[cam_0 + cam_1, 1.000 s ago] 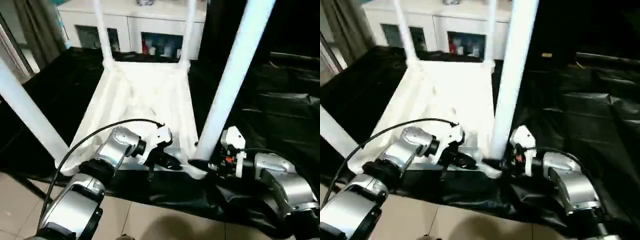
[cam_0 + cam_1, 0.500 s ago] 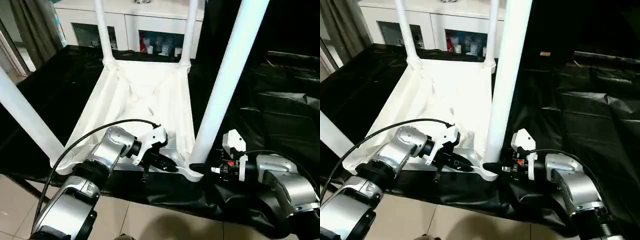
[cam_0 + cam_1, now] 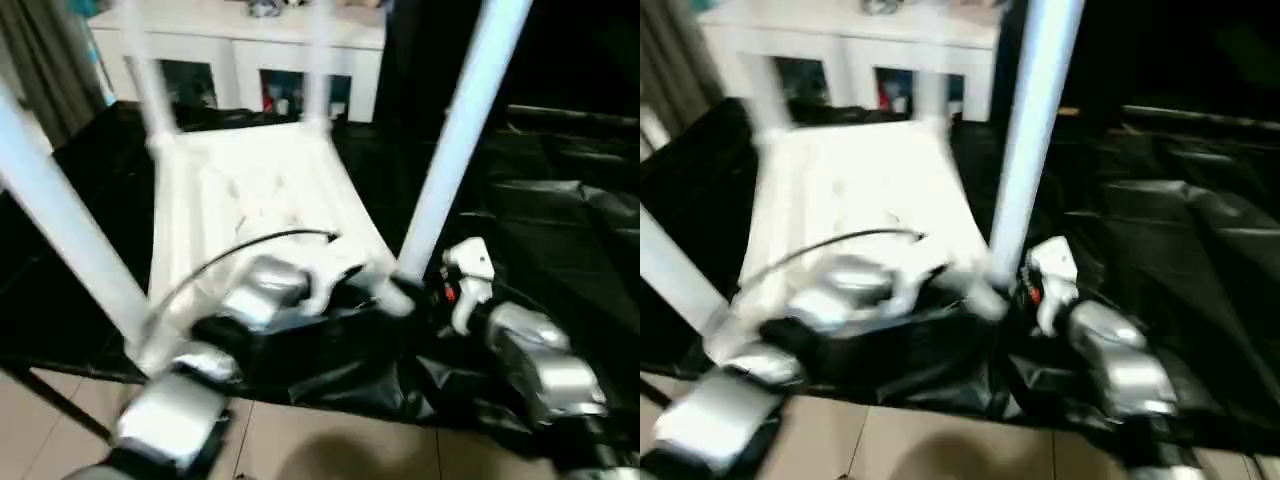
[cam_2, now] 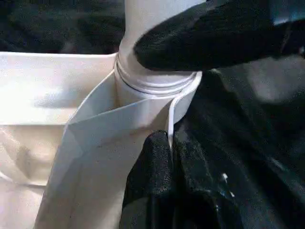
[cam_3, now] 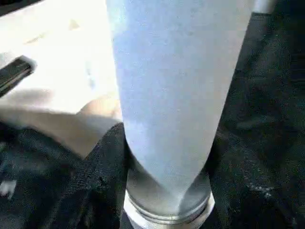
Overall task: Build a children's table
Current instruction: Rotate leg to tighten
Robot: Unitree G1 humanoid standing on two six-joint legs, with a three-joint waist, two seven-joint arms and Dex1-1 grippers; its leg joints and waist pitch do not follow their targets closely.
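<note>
The children's table lies upside down on black cloth, its white top [image 3: 250, 190] ribbed side up and its legs pointing up. The near-right leg [image 3: 455, 140] stands in its corner socket [image 4: 157, 90]. My right gripper [image 3: 405, 295] is shut on that leg's base [image 5: 167, 143], with a black finger [image 5: 105, 176] pressed against its side. My left gripper [image 4: 170, 152] is shut on the top's thin rim [image 4: 119, 129] just beside the same socket. One of the right gripper's fingers [image 4: 214, 38] lies across the leg there.
The near-left leg [image 3: 60, 220] and two far legs [image 3: 150, 80] rise around the work area. A white cabinet with glass doors [image 3: 240, 60] stands behind. Crumpled black cloth [image 3: 560, 210] spreads to the right. Tiled floor [image 3: 300, 450] lies below the near edge.
My right gripper's fingers have drawn in around the near-right leg's base. The left gripper stays shut on the rim. The head camera has swung, shifting the whole picture.
</note>
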